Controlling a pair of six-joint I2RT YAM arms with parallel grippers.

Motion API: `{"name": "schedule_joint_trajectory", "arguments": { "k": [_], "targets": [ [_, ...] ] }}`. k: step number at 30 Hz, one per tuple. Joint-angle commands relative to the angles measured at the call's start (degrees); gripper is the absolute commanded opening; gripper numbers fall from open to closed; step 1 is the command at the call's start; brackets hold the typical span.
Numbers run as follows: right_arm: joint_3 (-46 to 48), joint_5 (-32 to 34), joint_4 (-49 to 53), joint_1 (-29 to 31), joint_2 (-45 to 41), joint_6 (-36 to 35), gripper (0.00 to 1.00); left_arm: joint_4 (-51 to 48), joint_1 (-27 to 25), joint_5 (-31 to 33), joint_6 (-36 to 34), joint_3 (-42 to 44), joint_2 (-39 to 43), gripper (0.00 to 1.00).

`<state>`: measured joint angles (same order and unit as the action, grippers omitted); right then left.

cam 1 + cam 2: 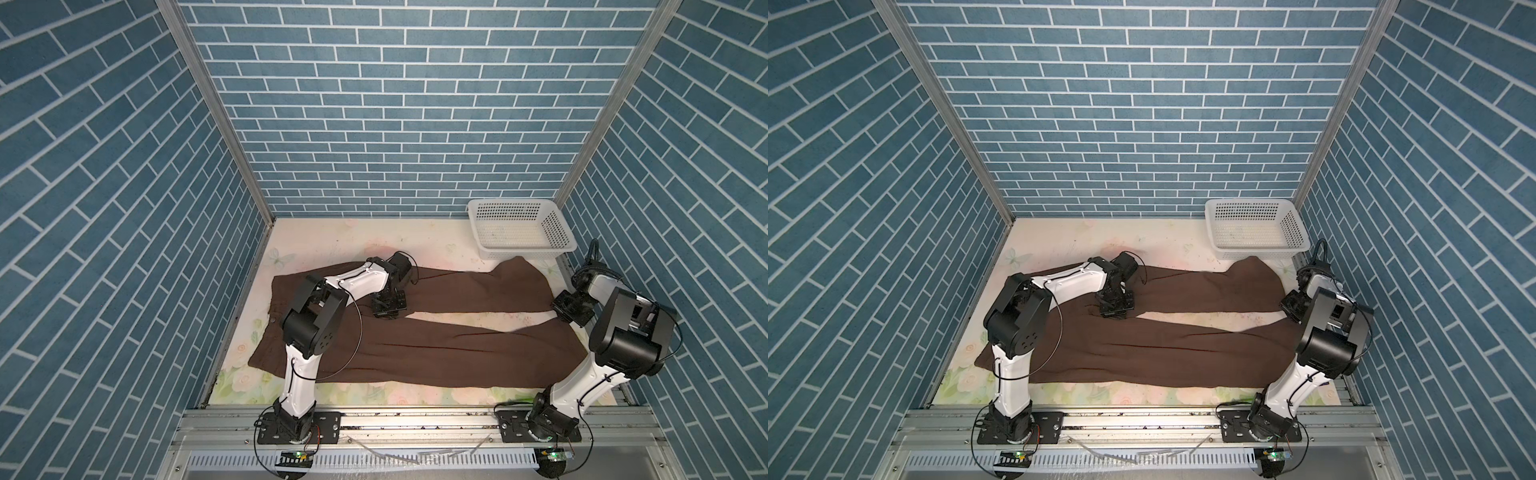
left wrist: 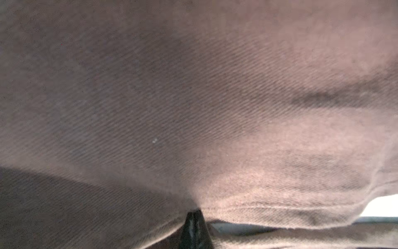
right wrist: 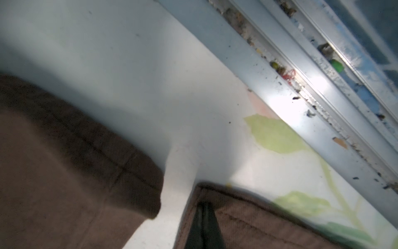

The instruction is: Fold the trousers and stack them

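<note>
The dark brown trousers [image 1: 436,349] [image 1: 1163,349] lie spread flat on the floral table, waist at the left and both wide legs running right, with a narrow gap between them. My left gripper [image 1: 388,311] [image 1: 1115,311] is down at the crotch, where the gap begins. In the left wrist view it [image 2: 195,213] is shut on a pinch of the fabric [image 2: 193,107]. My right gripper [image 1: 567,311] [image 1: 1292,309] is at the legs' far right end by the gap. In the right wrist view it [image 3: 204,205] is shut on a hem corner [image 3: 258,220]; the other leg's hem [image 3: 75,161] lies beside it.
A white perforated basket [image 1: 523,251] [image 1: 1258,249] stands at the back right, just behind the far leg's hem. A metal rail [image 3: 301,97] borders the table's right edge close to my right gripper. Blue brick-pattern walls enclose three sides. Bare floral tabletop [image 1: 353,241] shows behind the trousers.
</note>
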<state>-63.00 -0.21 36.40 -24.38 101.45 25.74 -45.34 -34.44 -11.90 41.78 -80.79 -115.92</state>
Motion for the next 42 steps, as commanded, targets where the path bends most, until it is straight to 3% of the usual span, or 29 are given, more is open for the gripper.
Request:
{"name": "schedule_joint_trajectory", "arguments": {
  "k": [1,6,14,15,17,18,20,27,36,42],
  "targets": [
    [-2.7,0.9,2.2,-1.7,0.3,2.1,0.00,1.2,2.3,-0.8,1.3,4.4,-2.0,0.00],
    [-3.0,-1.1,-0.7,-4.3,-4.2,4.0,0.00,1.9,5.0,0.1,1.1,7.2,0.5,0.00],
    [-3.3,-4.5,-1.4,-3.7,-8.1,4.2,0.00,1.4,5.5,-1.0,0.0,4.5,0.4,0.00],
    [-3.8,-4.5,0.3,-3.2,-7.9,3.4,0.05,1.3,5.5,-0.7,0.0,4.3,0.6,0.00],
    [-3.6,-4.3,3.0,-1.8,-7.6,1.7,0.30,1.4,5.5,-0.4,0.1,4.2,0.8,0.00],
    [-3.4,-3.6,4.6,-0.9,-7.3,0.9,0.37,1.4,5.5,-0.5,0.0,4.2,0.7,0.00],
    [-3.2,-2.4,7.2,1.0,-6.7,-0.4,0.46,1.6,5.5,-0.8,0.1,4.2,0.5,0.00],
    [0.3,-3.9,10.7,3.8,-5.5,0.3,0.58,2.9,5.5,-2.5,0.4,5.3,0.2,0.00],
    [0.8,-3.6,14.0,4.3,-2.7,2.4,0.60,4.7,5.5,-4.7,1.0,7.0,-0.8,0.00],
    [0.9,-4.4,12.3,4.7,1.0,3.7,0.47,5.0,5.5,-4.8,1.1,7.3,-1.3,0.00]
  ]
}}
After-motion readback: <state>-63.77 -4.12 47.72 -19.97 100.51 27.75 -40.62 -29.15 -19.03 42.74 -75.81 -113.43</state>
